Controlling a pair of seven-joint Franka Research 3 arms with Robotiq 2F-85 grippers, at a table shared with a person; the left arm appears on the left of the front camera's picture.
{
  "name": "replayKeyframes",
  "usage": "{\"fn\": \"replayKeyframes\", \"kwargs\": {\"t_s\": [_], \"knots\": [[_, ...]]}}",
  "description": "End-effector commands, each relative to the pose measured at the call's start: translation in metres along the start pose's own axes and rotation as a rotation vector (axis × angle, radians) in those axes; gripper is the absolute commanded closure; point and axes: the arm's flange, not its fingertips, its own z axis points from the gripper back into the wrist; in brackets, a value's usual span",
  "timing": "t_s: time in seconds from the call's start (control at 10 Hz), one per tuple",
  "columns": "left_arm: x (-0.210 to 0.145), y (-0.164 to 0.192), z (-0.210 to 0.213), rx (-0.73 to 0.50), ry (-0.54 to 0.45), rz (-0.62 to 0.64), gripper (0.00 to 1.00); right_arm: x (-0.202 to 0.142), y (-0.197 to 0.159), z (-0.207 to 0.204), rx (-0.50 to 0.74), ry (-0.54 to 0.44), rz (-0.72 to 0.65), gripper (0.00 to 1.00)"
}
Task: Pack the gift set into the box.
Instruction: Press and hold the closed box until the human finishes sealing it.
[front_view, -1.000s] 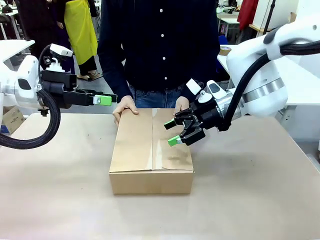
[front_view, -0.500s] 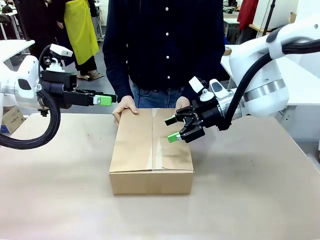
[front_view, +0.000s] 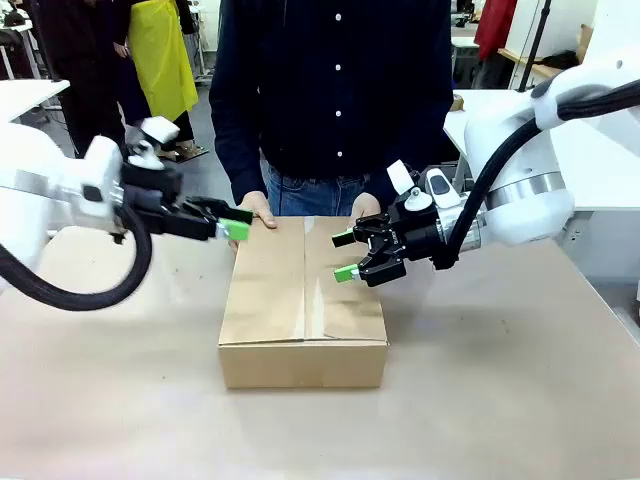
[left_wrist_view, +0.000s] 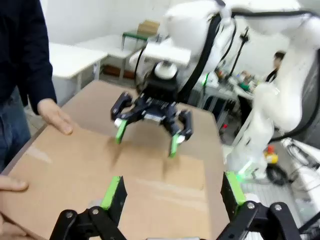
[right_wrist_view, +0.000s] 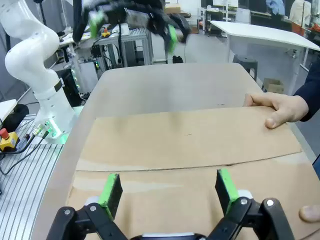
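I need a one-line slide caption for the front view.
Left claw and right claw, both open, hover at the closed cardboard box while a person's hands rest on its far edge.

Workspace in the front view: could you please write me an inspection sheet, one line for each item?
Surface: plain brown table, the box on its middle.
Job's things: cardboard box, flaps closed; the person's hands rest on its far edge.
Clutter: nothing seen.
Grippers: left gripper and right gripper both open, empty, fingers over the box top.
Cables: black hose loops under the left arm; second hose along the right arm.
Surroundings: person in dark shirt at far side; white tables behind.
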Motion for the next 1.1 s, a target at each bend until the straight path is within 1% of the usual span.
{"fn": "replayKeyframes", "kwargs": {"t_s": [0.0, 0.1, 0.2, 0.3, 0.4, 0.6, 0.7, 0.8, 0.9, 1.0], "knots": [[-0.027, 0.031, -0.032, 0.117, 0.012, -0.142, 0.0, -0.005, -0.004, -0.006, -0.015, -0.036, 0.016, 0.0], [-0.039, 0.04, -0.041, 0.117, -0.012, -0.198, 0.0, -0.008, -0.006, -0.007, 0.003, -0.04, -0.002, 0.0], [-0.048, 0.051, -0.047, 0.133, -0.002, -0.231, 0.0, -0.009, -0.007, -0.007, 0.006, -0.045, -0.014, 0.0], [-0.054, 0.059, -0.053, 0.166, 0.036, -0.268, 0.0, -0.01, -0.008, -0.006, 0.02, -0.058, -0.024, 0.0], [-0.057, 0.061, -0.056, 0.139, 0.027, -0.306, 0.0, -0.014, -0.011, -0.007, 0.044, -0.081, -0.058, 0.0], [-0.063, 0.062, -0.062, 0.127, 0.073, -0.386, 0.0, -0.027, -0.027, -0.012, 0.021, -0.077, -0.129, 0.0], [-0.068, 0.06, -0.063, 0.114, 0.112, -0.431, 0.0, -0.034, -0.036, -0.015, 0.016, -0.082, -0.156, 0.0], [-0.073, 0.056, -0.062, 0.071, 0.141, -0.437, 0.0, -0.038, -0.043, -0.017, -0.011, -0.082, -0.163, 0.0], [-0.072, 0.055, -0.061, 0.056, 0.159, -0.422, 0.0, -0.037, -0.045, -0.018, -0.025, -0.079, -0.151, 0.0], [-0.072, 0.056, -0.06, 0.05, 0.17, -0.399, 0.0, -0.038, -0.047, -0.022, -0.04, -0.065, -0.105, 0.0]]}}
